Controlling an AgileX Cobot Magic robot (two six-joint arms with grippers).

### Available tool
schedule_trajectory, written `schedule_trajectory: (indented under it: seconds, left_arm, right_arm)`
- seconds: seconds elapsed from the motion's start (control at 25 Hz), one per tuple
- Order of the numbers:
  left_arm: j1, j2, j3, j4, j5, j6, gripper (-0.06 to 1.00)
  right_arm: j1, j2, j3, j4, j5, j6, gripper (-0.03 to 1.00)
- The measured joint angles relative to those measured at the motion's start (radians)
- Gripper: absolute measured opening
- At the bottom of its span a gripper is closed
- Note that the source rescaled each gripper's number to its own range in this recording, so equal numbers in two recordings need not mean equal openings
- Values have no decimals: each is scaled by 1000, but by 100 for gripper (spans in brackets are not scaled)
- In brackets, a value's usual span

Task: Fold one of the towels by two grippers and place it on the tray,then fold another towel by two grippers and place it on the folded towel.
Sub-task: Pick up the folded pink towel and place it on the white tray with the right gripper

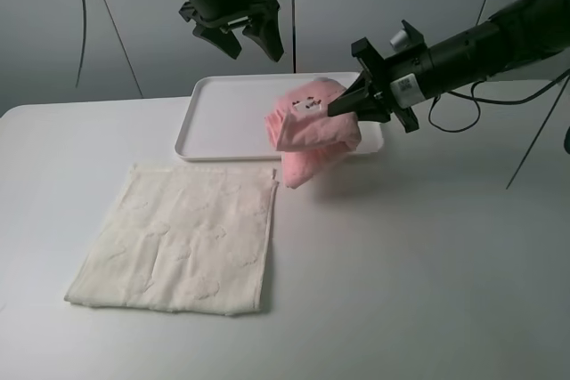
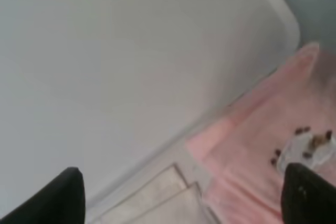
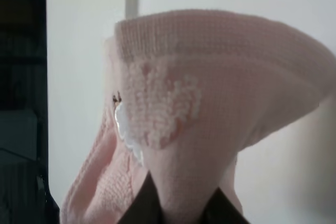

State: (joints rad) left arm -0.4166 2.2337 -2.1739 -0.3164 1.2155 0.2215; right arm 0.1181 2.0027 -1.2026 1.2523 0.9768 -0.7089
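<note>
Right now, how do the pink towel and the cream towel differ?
The pink towel is folded into a bundle; the cream towel lies spread flat. The pink towel is gripped by the right gripper at the tray; the cream towel rests untouched on the table in front of the tray. Both are soft terry cloth.

The white table lies below both grippers and spreads widely under the right gripper. A grey wall stands behind the left gripper. In front of this wall thin black cables hang well off to the outer side of the left gripper, one straight dark line runs down just beside it, and a black cable loop hangs close behind the right gripper, near the table.
</note>
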Motion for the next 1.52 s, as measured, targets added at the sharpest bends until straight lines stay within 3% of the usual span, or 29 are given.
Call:
schedule_trajectory:
  seconds: [0.12, 0.28, 0.44, 0.68, 0.88, 1.0, 1.08, 1.2, 1.52]
  left_arm:
    - [24, -98, 171, -20, -14, 32, 94]
    - [77, -271, 407, -113, -98, 132, 93]
    - [144, -400, 563, -145, -162, 187, 93]
    - [211, -439, 719, -145, -211, 201, 93]
    - [216, -443, 780, -147, -262, 219, 93]
    - [216, -443, 784, -151, -272, 234, 93]
    - [216, -444, 784, -154, -277, 240, 93]
    - [216, -444, 784, -154, -279, 245, 93]
    - [216, -445, 784, -156, -283, 248, 93]
  right_arm:
    - [0, 0, -102, -66, 23, 76, 8]
    - [0, 18, -238, -143, 42, 170, 8]
    - [6, 93, -379, -157, 76, 228, 8]
    - [62, 260, -633, -125, 115, 293, 8]
    - [91, 398, -830, 33, 133, 304, 8]
    - [101, 489, -898, 161, 133, 281, 8]
    - [103, 546, -921, 193, 109, 259, 8]
    - [103, 614, -927, 167, 45, 248, 8]
    - [103, 685, -927, -91, -87, 248, 8]
